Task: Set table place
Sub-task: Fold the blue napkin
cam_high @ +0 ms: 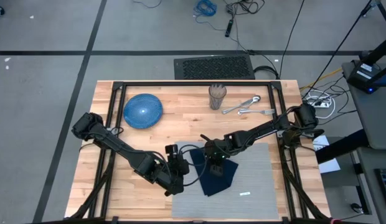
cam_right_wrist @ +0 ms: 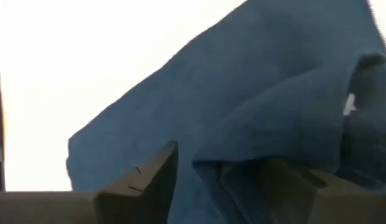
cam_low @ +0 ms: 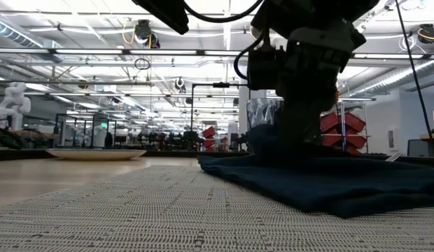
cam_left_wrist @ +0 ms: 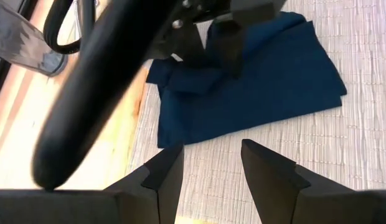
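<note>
A navy napkin (cam_high: 216, 174) lies crumpled on the left part of the grey placemat (cam_high: 258, 174), at the table's near side. My right gripper (cam_high: 215, 165) stands open right over the napkin (cam_right_wrist: 255, 93), with a raised fold of the cloth between its fingers. My left gripper (cam_left_wrist: 211, 168) hovers open over the placemat (cam_left_wrist: 342, 149), just left of the napkin (cam_left_wrist: 255, 87), with nothing between its fingers. The blue plate (cam_high: 143, 111) rests flat on the bare wood at the far left. My right gripper comes at the napkin from above, slanting down. A bunched fold (cam_right_wrist: 243, 149) rises between its open fingers, and the cloth lies over one finger (cam_right_wrist: 292, 177). The napkin rests on the placemat, slack.
A glass (cam_high: 217, 96) and loose cutlery (cam_high: 246, 106) sit at the far middle of the table (cam_high: 180, 124). The placemat's right half lies bare except for a small white tag (cam_high: 244, 193). A black frame runs along the table's edges.
</note>
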Available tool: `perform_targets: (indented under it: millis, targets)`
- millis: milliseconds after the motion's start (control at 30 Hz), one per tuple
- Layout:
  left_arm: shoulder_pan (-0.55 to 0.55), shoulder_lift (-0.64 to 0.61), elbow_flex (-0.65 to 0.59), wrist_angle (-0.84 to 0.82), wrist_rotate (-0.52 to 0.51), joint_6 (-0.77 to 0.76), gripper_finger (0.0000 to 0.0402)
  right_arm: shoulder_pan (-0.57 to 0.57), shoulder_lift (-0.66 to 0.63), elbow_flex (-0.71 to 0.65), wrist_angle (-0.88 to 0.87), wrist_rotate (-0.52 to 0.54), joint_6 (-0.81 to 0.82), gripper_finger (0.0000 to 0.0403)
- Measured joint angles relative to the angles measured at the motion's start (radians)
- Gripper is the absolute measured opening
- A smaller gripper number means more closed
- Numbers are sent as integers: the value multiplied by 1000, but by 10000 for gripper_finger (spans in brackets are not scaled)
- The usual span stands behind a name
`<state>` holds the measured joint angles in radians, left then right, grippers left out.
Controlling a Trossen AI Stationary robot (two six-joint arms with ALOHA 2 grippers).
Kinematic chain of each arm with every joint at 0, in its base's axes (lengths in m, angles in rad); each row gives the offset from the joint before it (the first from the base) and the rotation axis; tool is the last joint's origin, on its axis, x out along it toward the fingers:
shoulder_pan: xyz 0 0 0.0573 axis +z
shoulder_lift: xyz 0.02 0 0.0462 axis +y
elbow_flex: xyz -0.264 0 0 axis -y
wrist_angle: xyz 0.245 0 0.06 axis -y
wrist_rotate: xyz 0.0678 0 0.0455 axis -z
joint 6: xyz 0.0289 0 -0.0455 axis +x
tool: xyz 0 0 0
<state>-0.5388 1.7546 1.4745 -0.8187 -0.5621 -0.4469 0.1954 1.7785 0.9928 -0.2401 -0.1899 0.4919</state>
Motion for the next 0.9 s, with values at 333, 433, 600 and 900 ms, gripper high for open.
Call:
perform_targets:
  millis: [333, 433, 600, 900]
  targets:
    - [2, 0, -24, 1, -1, -18, 147, 16, 0, 86, 2, 24, 20, 188]
    - [2, 0, -24, 1, -7, -18, 147, 12, -1, 98, 30, 43, 19, 188]
    - [2, 0, -24, 1, -13, -19, 147, 6, -1, 99, 59, 40, 7, 188]
    - [2, 0, -24, -3, -15, -17, 147, 78, -48, 100, -143, -9, -9, 187]
